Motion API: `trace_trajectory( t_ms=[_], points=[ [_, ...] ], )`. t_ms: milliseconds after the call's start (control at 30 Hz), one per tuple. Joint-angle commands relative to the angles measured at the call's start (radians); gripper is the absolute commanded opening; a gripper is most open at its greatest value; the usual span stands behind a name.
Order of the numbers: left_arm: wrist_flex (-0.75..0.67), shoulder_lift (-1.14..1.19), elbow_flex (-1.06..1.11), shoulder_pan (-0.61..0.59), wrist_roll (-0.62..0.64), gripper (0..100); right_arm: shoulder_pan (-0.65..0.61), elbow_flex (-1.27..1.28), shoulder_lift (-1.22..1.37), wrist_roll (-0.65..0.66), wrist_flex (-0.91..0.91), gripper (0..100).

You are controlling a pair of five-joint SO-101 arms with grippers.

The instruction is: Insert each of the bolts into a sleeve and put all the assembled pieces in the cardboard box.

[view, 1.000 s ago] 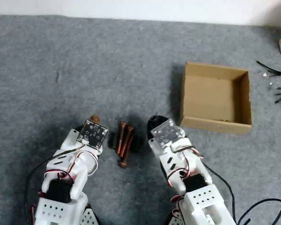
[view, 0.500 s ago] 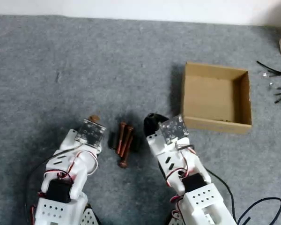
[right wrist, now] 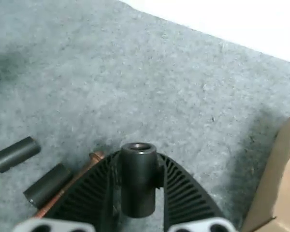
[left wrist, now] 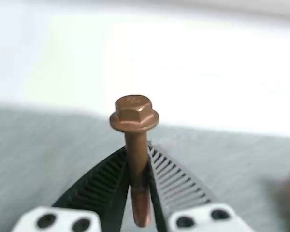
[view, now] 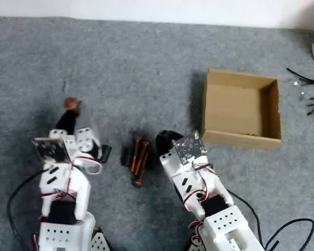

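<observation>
Left gripper (left wrist: 137,150) clamps one bolt (left wrist: 134,113); right gripper (right wrist: 138,157) clamps one sleeve (right wrist: 137,186). Between the arms lie three loose bolts (view: 138,157) and three sleeves (view: 105,153), near one cardboard box (view: 240,138).

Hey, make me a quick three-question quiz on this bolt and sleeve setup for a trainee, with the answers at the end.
1. True or false: the cardboard box already holds an assembled piece.
2. What are the right arm's jaws shut on? A) a washer B) a dark sleeve C) nothing
3. Fill in: the left arm's jaws grip a copper-coloured ____ by its shank.
Key: 1 false, the box is empty. 2 B. 3 bolt.
</observation>
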Motion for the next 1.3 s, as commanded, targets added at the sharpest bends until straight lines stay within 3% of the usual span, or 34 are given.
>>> trace_trajectory(
  t_ms=[0,167,367,567,767,1167,1267],
  points=[
    [-0.133,-0.010,0.021,0.148,0.011,1,-0.010,0.041,-0.012,-0.006,-0.030,0.6],
    [-0.245,-0.010,0.019,0.180,0.017,1,-0.010,0.041,-0.012,-0.006,-0.030,0.6],
    [-0.054,-0.012,0.001,0.171,0.397,1,-0.010,0.041,-0.012,-0.006,-0.045,0.6],
    [-0.032,-0.012,0.019,0.289,0.402,1,-0.045,0.048,-0.012,-0.003,-0.147,0.6],
    [-0.032,-0.012,0.019,0.298,0.408,1,-0.160,0.051,-0.012,0.221,-0.148,0.5],
    [-0.008,-0.012,0.018,0.303,0.410,1,-0.125,0.051,-0.012,0.219,-0.150,0.5],
    [0.038,-0.012,0.012,0.358,0.410,1,-0.127,0.051,-0.012,0.219,-0.150,0.5]
  ],
)
